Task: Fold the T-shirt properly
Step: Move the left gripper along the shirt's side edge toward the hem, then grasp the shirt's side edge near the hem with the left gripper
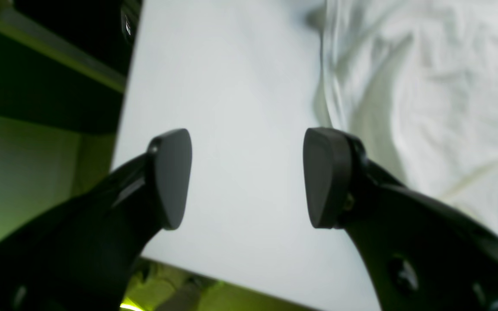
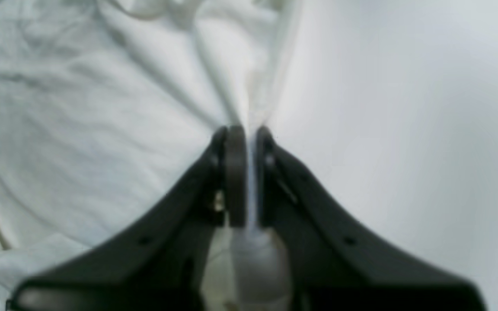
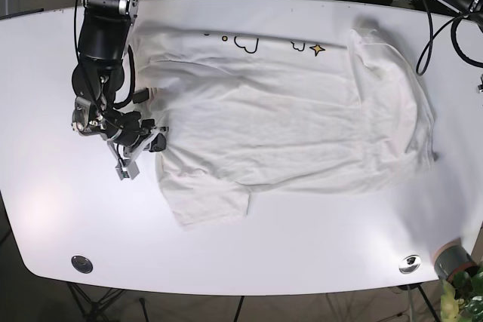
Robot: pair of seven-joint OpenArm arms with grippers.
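T-shirt: you have the white T-shirt [image 3: 287,122] lying spread across the middle of the table [image 3: 302,239], still wrinkled, with small printed shapes near its far edge and one sleeve sticking out toward the near side.

Right end effector: your right end effector [image 2: 249,172] is pinched tight on a thin fold of the shirt's edge; in the base view it sits at that view's left side of the garment, low over the table.

Left end effector: your left end effector [image 1: 247,177] is spread wide and holds nothing. It hovers over bare table with the shirt's edge just beside one finger. It does not show in the base view.

Progress: you look to be at the very start. No fold shows yet; the body, both sleeves and the hem all remain to be folded. The one thing secured is the right-hand pinch on the edge.

Left to do: you likely need a matching grip with the free end effector before any fold can be carried over evenly.

Surface: the table is white, smooth and glossy, with rounded corners.

Room: dark cables [image 3: 445,13] hang at the far edge, and a green plant [image 3: 464,295] shows at one near corner.
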